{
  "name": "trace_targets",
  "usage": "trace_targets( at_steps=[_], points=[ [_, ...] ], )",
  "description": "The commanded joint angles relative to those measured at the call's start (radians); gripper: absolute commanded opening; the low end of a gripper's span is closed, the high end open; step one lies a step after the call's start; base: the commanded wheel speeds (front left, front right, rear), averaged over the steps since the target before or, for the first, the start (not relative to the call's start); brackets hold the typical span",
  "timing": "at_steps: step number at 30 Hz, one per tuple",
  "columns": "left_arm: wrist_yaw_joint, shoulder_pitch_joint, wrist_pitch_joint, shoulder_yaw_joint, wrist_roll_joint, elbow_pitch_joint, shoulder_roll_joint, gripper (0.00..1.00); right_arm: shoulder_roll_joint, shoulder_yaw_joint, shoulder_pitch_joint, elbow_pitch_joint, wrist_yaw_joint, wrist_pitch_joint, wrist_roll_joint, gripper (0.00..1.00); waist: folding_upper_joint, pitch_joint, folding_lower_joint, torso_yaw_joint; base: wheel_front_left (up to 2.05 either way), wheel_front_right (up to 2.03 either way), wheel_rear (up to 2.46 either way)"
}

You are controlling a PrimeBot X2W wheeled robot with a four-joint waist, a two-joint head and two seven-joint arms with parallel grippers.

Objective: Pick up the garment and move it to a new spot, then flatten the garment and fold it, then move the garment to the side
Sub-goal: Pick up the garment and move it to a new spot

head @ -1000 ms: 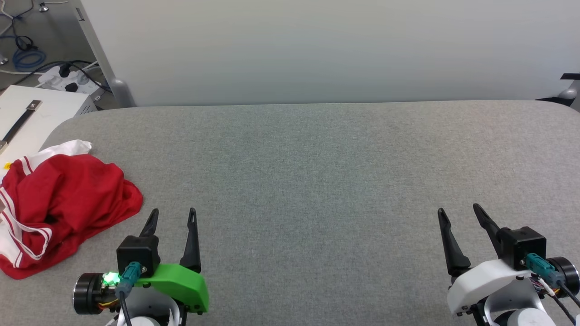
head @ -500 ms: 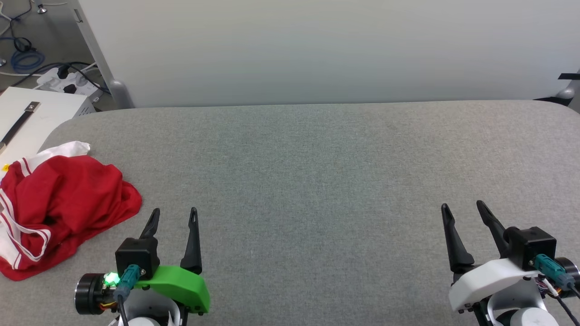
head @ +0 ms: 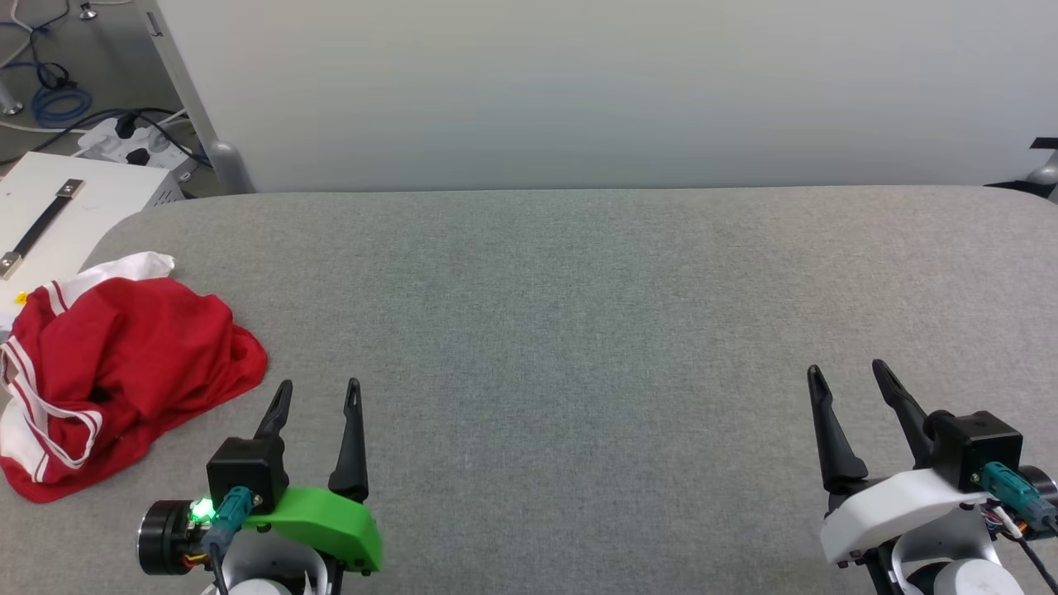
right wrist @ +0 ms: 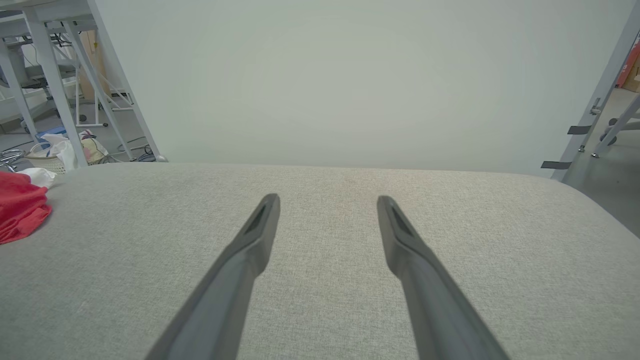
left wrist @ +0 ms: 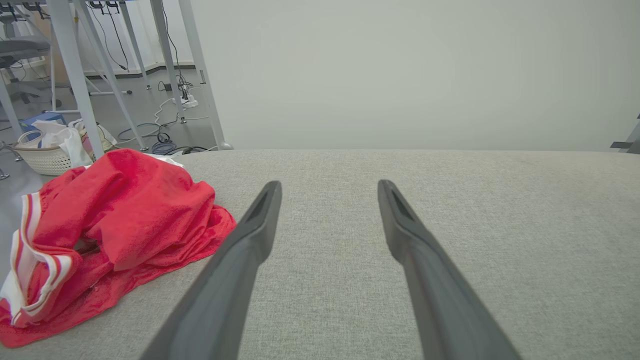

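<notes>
A crumpled red jersey garment with white sleeves and red-white striped trim lies in a heap at the 9 o'clock edge of a grey fabric-covered table with rounded corners. No lettering or number shows on the folds that face up. A white sleeve pokes out of the heap at its 12 o'clock side, and a striped band curls along its 8 o'clock side.

The left gripper, with 2 long dark fingers on a green wrist cover, sits at 7 o'clock in the head view. Its jaws are spread wide with nothing between them, and its fingers point toward 12 o'clock. The garment is near it, at about 10 o'clock from its fingertips, and not touching them. In the left wrist view the heap sits at 9 o'clock, just beside the left-hand finger.

The right gripper, on a white wrist cover, sits at 5 o'clock in the head view, well apart from the garment. Its jaws are also spread and hold nothing, with bare grey fabric between the fingers. In the right wrist view a red edge of the garment shows at 9 o'clock.

A plain pale panel stands along the table's 12 o'clock edge. At 10 o'clock, off the table, are a white box with a black strap handle, a white power strip and a coiled blue cable.
</notes>
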Motion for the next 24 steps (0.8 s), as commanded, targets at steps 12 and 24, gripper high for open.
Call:
trace_targets(
  at_steps=[12, 24],
  points=[
    [-0.017, -0.033, -0.033, 0.031, -0.006, 0.023, -0.002, 1.0, -0.001, 0.043, -0.006, -0.033, 0.0, 0.006, -0.027, 1.0, 0.0, 0.003, 0.0, 0.1, 0.0, 0.0, 0.0],
    [-0.032, -0.032, -0.058, 0.07, -0.01, 0.039, -0.001, 1.0, -0.001, 0.088, -0.012, -0.042, -0.001, 0.0, -0.022, 1.0, 0.0, -0.001, 0.0, 0.245, 0.0, 0.0, 0.0]
  ],
)
